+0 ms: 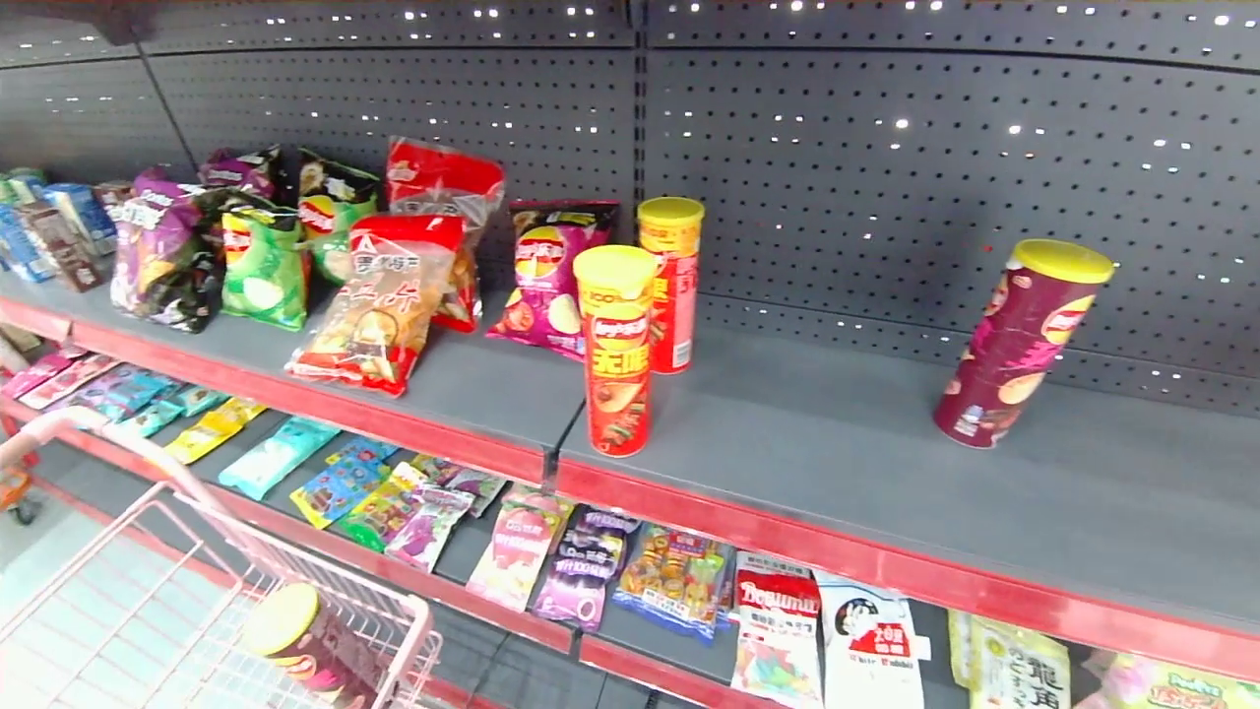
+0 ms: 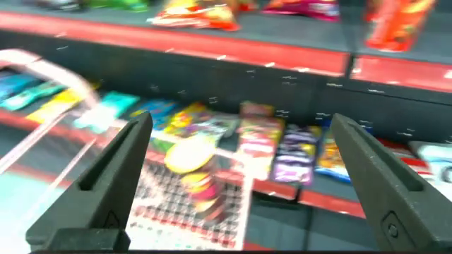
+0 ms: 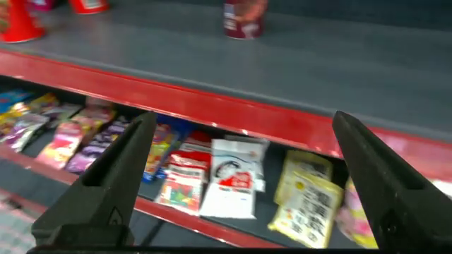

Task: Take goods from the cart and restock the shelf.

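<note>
Three tubes point(image 1: 615, 350) on shelf point(image 1: 837, 443), fourth tube point(image 1: 305, 645) prob. in wire cart point(image 1: 418, 615)

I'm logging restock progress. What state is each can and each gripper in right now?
left gripper: jaws open, empty, facing the cart.
right gripper: jaws open, empty.
can in the cart: not yet picked, lid on.
purple can: standing on the shelf, lid on.
front red can: standing, lid on.
rear red can: standing, lid on.
</note>
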You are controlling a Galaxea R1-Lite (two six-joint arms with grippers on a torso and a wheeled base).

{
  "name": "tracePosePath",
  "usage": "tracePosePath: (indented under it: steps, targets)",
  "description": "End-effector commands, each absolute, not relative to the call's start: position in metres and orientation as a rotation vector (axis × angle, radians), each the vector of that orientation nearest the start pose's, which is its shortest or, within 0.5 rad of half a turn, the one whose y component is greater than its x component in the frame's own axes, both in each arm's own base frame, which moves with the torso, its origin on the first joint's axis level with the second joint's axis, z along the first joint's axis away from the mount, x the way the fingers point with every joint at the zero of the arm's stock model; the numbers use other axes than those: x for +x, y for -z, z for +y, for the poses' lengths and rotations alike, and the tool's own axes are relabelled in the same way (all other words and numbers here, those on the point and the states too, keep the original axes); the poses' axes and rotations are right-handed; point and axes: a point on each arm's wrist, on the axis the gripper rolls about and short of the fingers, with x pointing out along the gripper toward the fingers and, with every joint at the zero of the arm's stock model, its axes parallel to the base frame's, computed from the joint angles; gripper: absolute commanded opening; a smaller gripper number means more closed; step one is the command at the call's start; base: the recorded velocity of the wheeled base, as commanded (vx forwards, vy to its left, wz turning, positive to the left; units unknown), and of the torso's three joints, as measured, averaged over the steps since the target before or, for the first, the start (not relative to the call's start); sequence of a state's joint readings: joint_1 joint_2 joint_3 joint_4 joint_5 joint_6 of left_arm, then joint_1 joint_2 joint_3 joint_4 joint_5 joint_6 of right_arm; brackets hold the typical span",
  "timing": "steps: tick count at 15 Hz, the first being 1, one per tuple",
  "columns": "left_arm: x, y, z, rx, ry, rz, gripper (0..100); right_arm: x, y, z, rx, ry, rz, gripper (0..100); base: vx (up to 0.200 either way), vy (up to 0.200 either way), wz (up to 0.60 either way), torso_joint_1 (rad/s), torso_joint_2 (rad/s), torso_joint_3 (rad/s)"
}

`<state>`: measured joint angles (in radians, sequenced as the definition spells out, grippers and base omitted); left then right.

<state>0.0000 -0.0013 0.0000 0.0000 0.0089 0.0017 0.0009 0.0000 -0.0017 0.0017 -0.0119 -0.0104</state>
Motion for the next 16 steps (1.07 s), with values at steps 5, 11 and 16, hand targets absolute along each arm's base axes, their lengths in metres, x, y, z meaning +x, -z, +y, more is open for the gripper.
tracePosePath:
  steps: [5,11,16]
  targets:
    - [-0.0228,-0.0755,0.0002,0.002,-0.009,0.000,100,-0.0228,-0.0758,-0.0003,-0.012,0.009,0.002,100,0.000,0.000,0.60,0.004,0.00,0.002]
    - [-0.0228,-0.0755,0.0002,0.002,-0.009,0.000,100,-0.0228,-0.0758,-0.0003,-0.012,0.009,0.002,100,0.000,0.000,0.50,0.000,0.00,0.004]
    - [-0.0228,-0.0755,0.0002,0.002,-0.009,0.000,100,-0.0228,-0.0758,-0.0003,-0.008,0.011,0.002,100,0.000,0.000,0.00,0.000,0.00,0.000]
